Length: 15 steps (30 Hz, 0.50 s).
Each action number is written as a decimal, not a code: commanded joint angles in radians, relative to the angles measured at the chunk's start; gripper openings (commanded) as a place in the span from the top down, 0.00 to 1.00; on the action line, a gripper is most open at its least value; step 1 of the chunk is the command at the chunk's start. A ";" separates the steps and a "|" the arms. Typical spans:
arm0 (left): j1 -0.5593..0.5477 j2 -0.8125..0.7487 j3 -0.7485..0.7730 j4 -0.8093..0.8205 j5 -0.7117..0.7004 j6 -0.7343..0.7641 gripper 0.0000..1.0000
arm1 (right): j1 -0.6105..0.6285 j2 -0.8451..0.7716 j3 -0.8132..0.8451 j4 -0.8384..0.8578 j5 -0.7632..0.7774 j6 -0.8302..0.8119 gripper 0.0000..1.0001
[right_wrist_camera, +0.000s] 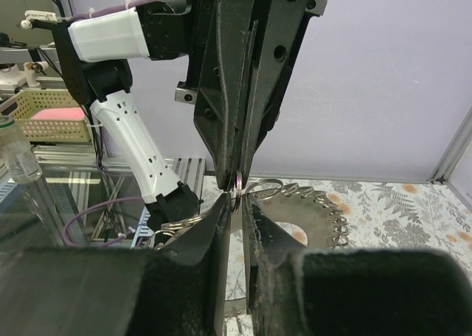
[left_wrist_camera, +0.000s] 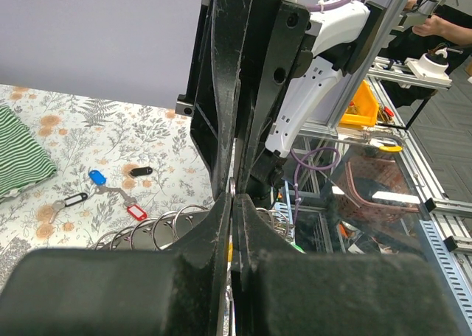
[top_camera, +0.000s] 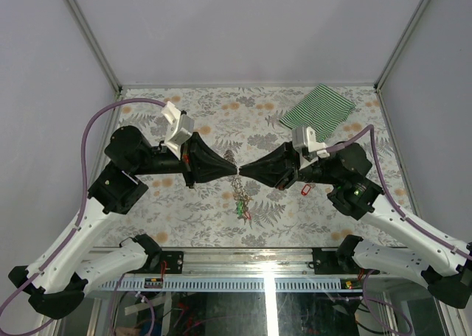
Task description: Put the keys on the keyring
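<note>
From above, the left jaws and right jaws meet tip to tip over the floral-printed table [top_camera: 177,225]. The keyring [top_camera: 238,187] trails from that meeting point toward the arms' bases, with keys [top_camera: 243,209] bearing green and red tags bunched at its far end. A red-tagged key [top_camera: 306,189] lies loose under the right arm, and a green-striped cloth [top_camera: 317,107] lies well beyond the right jaws. Only the left wrist view shows that the left jaws, scuffed matte black plastic, are pressed flat together with no gap. It also shows bright wire coils arching just beside them, and a blue-tagged key [left_wrist_camera: 96,177] and a black-tagged key [left_wrist_camera: 140,172] on the table further off. Only the right wrist view shows a narrow slit between the right jaws. A thin wire loop of the keyring stands in that slit, its top pinched in the left jaws' tips. Whether the right jaws touch the loop cannot be told. Beside them the ring's coils fan out like spiral binding.
</note>
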 commanded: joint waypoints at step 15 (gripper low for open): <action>-0.003 0.001 0.042 0.052 -0.005 0.008 1.00 | 0.004 0.017 0.044 0.069 -0.031 0.015 0.99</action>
